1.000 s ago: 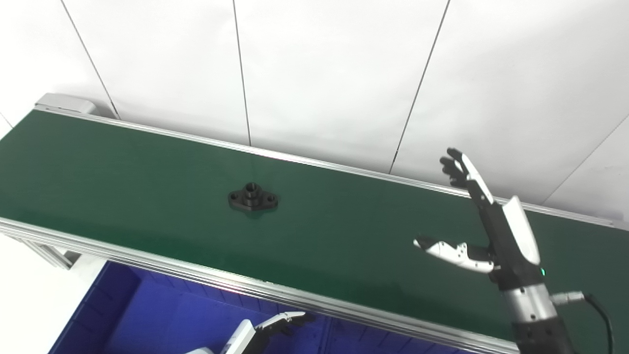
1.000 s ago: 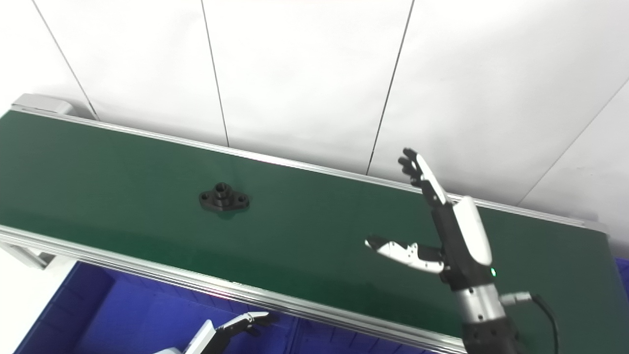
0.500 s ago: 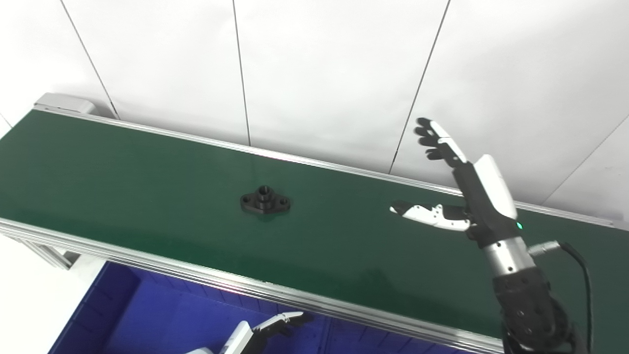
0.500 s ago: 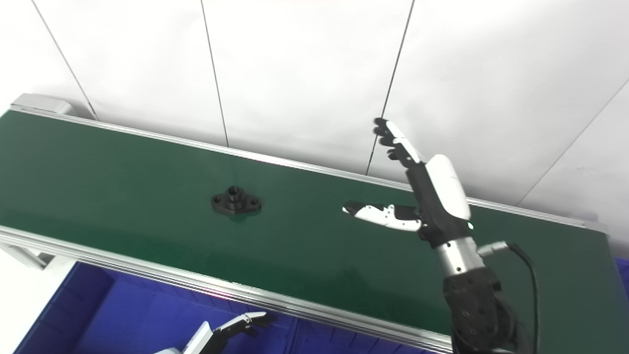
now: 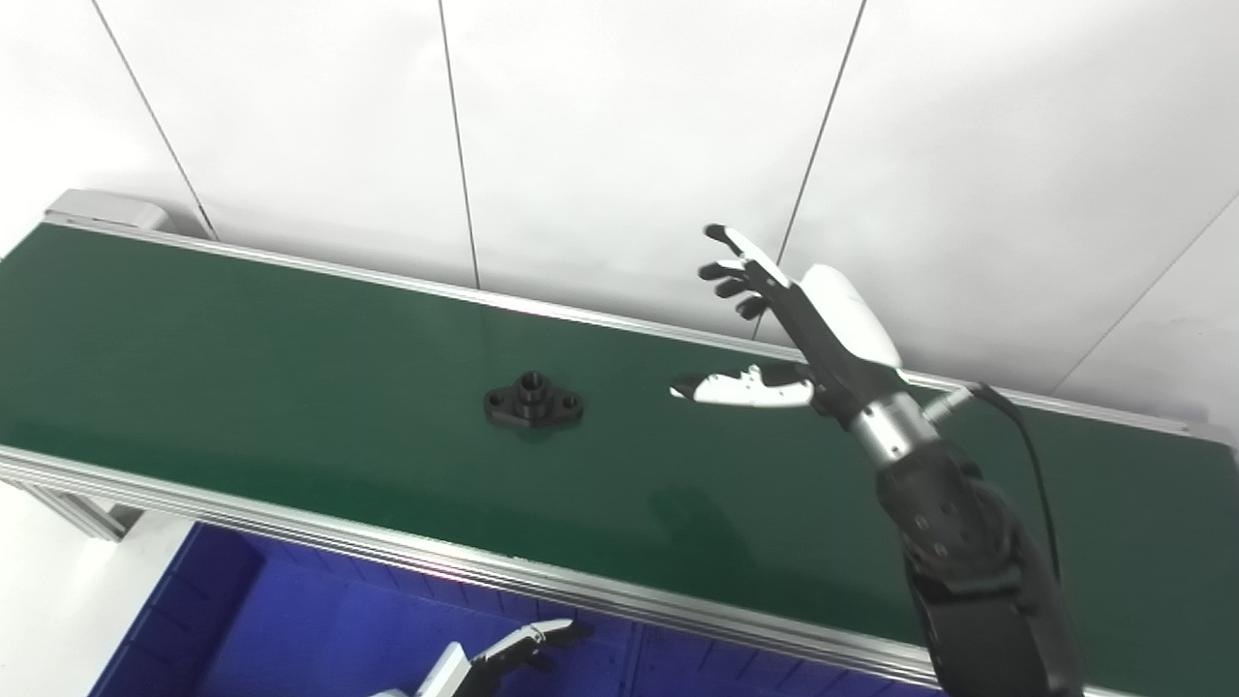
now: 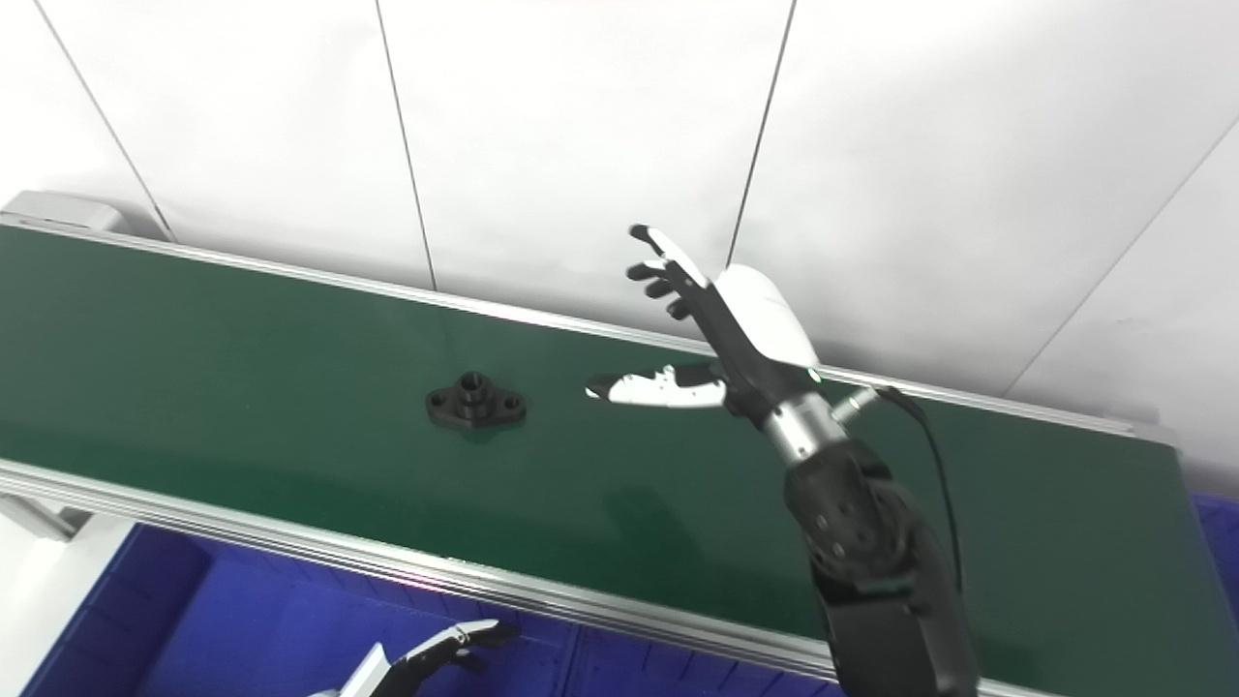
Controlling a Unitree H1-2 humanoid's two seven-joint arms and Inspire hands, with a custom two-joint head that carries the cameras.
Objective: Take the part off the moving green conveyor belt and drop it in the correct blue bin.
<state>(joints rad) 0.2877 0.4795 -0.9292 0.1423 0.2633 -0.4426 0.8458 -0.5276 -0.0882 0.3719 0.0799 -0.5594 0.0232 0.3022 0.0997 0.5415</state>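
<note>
— Belt first: the long green conveyor belt (image 5: 290,387) with its aluminium side rails fills the middle of both views, and the deep blue plastic bin (image 5: 290,629) sits below its near rail. What has changed on it?

— Mostly the right hand (image 5: 794,329). A second ago it hung over the belt's right part, low and well apart from the piece. Now it has swung left and farther across the belt, fingers spread, thumb stretched toward the piece, holding nothing.

— And the part itself?

— The small black metal flange with a raised hub and two bolt ears (image 5: 533,404) lies flat mid-belt. It has ridden a little rightward, so the gap between it and the thumb has closed from both sides; they are near, not touching.

— The other hand?

— The left hand (image 5: 513,653) waits low over the bin, fingers loosely apart, empty, hardly moved.

— So the pick?

— Not yet made. I judge this the final approach: the hand must drop and close as the flange arrives.
</note>
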